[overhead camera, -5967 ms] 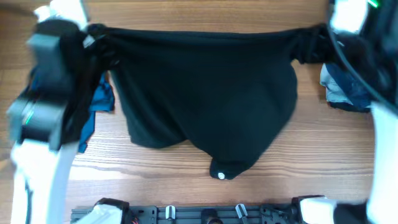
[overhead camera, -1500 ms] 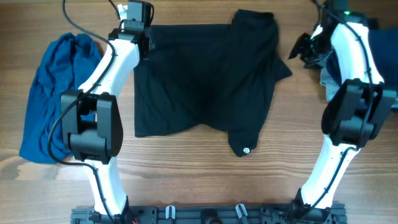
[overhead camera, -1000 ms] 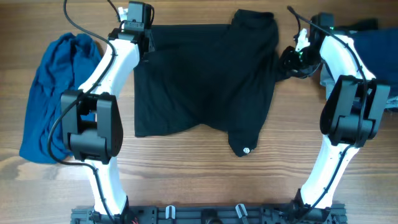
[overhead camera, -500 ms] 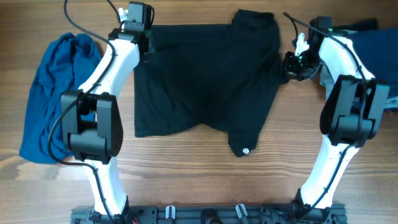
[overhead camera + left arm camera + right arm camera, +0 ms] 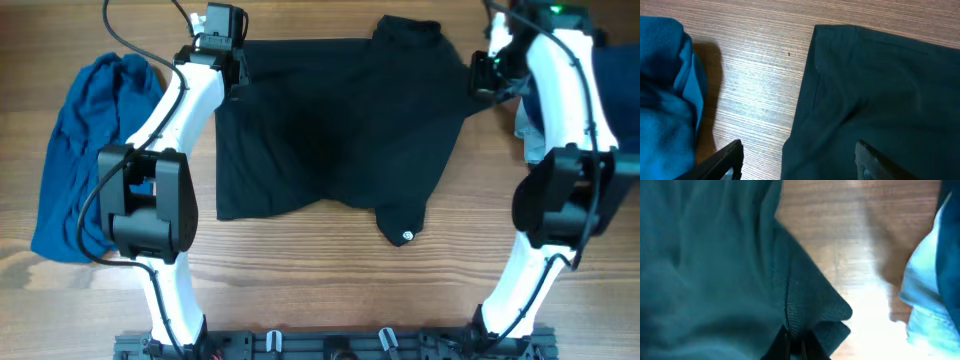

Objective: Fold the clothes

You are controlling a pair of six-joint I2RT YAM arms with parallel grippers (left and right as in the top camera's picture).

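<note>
Black T-shirt [image 5: 330, 130] lies mostly flat on the wood table [image 5: 300, 280], mid-table betw. the two arms. One section is doubled over at its far right, and a narrow tail toward the near edge shows the small white logo [image 5: 406, 236]. Right hand [image 5: 482, 75] is pressed together, pinching a bunched fold at the shirt's right edge; wrist view shows fabric peaked up at the fingertips. Left hand [image 5: 797, 167] is spread above the shirt's far left corner, one finger over bare table, the other over fabric, gripping nothing. Bright blue garment [image 5: 80, 150] is heaped at table's left, apart from the shirt. Navy garment [image 5: 612, 70] and pale blue garment [image 5: 525, 122] sit far right, by the right arm.
</note>
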